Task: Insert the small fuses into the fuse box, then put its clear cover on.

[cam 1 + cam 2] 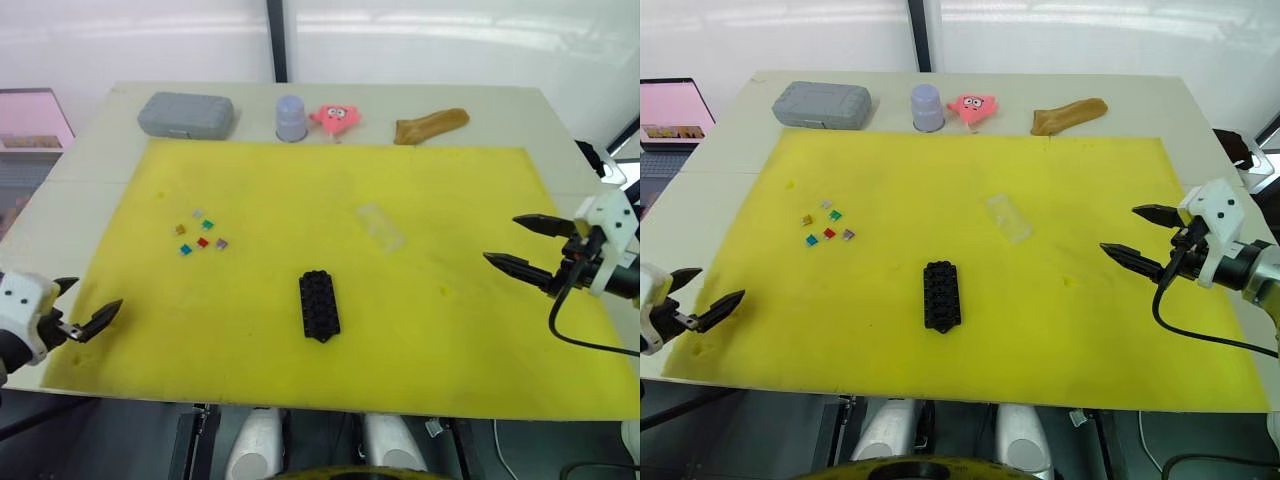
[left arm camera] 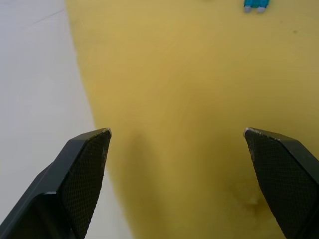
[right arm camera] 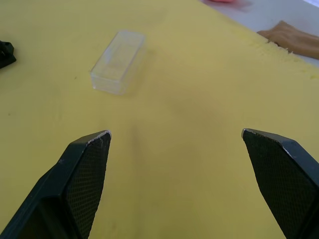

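Observation:
The black fuse box (image 1: 319,306) lies near the middle front of the yellow mat (image 1: 300,190). Several small fuses (image 1: 201,233) in assorted colours lie loose on the mat's left part; a teal one (image 2: 254,5) shows in the left wrist view. The clear cover (image 1: 381,225) rests on the mat right of centre, also seen as the cover (image 3: 117,61) in the right wrist view. My left gripper (image 1: 88,306) hangs open at the mat's front left edge. At the right edge my right gripper (image 1: 515,241) is open and empty, facing the cover from a distance.
Along the table's far side beyond the mat stand a grey case (image 1: 186,114), a lavender cup (image 1: 291,118), a pink star toy (image 1: 336,117) and a brown cloth-like piece (image 1: 430,125). A pink-screened laptop (image 1: 670,110) sits off the table at far left.

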### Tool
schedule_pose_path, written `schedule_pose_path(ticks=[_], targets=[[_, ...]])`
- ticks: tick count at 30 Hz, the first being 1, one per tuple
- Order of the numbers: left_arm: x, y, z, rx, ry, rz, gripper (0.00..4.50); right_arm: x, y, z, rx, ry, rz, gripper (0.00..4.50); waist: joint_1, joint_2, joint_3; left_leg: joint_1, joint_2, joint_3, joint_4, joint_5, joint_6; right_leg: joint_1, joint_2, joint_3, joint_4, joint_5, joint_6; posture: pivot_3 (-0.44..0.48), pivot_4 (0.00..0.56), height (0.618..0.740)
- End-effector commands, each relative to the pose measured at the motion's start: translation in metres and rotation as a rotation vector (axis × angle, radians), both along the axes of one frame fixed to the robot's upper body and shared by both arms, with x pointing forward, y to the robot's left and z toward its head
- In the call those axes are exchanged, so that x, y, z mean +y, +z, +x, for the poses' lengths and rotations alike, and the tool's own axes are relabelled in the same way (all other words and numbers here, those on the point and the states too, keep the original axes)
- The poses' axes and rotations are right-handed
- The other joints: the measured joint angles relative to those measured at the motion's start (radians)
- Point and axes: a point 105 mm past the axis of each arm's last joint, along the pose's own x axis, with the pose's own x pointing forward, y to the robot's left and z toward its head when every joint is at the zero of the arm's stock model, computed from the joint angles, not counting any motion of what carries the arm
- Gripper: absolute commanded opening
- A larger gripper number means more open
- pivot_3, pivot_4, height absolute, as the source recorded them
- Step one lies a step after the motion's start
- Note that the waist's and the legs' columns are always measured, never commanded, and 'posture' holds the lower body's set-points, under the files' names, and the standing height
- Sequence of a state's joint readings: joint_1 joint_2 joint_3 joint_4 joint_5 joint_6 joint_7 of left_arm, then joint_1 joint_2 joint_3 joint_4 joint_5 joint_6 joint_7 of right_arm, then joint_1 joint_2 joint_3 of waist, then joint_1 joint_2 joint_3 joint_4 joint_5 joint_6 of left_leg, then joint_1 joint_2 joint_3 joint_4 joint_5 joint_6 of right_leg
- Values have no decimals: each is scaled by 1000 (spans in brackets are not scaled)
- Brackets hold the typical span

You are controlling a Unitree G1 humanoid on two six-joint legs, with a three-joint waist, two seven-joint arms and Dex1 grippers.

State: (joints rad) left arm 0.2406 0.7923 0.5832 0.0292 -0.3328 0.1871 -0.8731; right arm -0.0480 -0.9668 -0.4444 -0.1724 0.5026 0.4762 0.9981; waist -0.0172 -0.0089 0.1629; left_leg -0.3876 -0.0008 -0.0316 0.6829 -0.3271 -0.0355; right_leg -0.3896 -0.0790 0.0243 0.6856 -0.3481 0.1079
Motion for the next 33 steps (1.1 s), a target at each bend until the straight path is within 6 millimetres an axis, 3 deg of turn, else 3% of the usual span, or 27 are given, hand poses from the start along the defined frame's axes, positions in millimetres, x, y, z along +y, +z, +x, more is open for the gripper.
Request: schedule_pose_path(ticks=[1, 24, 28, 33], targets=[[0, 13, 2, -33, -18, 9, 4500, -3, 9, 0, -45, -9, -11, 4464, -1, 0, 0, 0, 0, 0, 0, 0, 0, 0, 0, 0, 0, 0, 0, 0, 150, 740], [-9, 23, 13, -19, -55, -26, 4500, -4, 4, 9, -110, -39, -42, 4464, 0, 0, 0, 0, 0, -1, 0, 0, 0, 0, 0, -1, 0, 0, 0, 0, 150, 740], [-17, 26, 21, -21, -47, -116, 4500, 1, 2, 8, -112, -34, -60, 4464, 0, 0, 0, 0, -1, -1, 0, 0, 0, 0, 0, -1, 0, 0, 0, 0, 150, 740], [-26, 23, 19, 12, -89, -101, 4500, 6, 5, 8, -122, -21, -69, 4464, -2, 0, 0, 0, -1, -1, 0, 0, 0, 0, 0, -1, 0, 0, 0, 0, 150, 740]])
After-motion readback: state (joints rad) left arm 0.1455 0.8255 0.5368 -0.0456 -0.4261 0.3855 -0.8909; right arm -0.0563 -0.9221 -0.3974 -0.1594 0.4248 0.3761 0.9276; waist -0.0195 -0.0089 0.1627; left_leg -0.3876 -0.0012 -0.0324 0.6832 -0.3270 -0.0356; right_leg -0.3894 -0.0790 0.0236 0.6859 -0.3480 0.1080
